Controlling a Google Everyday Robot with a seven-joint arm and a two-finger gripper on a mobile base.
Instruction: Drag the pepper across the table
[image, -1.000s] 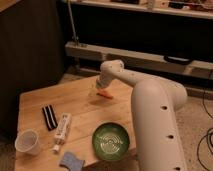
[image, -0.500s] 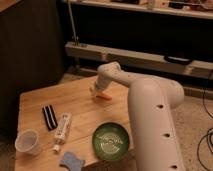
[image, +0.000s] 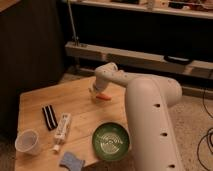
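Finds the gripper (image: 95, 93) a little further toward the picture's left and lower over the table (image: 45, 102) than a second ago, down at the far middle of the top. Places the pepper (image: 103, 97) in practically the same spot as a second ago, now lying just beside the gripper, on the picture's right of it. Shows the wrist joint (image: 106, 72) above drawn leftward along with the gripper. Puts most of that shift in the first half second; from half a second ago to now, records hardly any further travel of the gripper.
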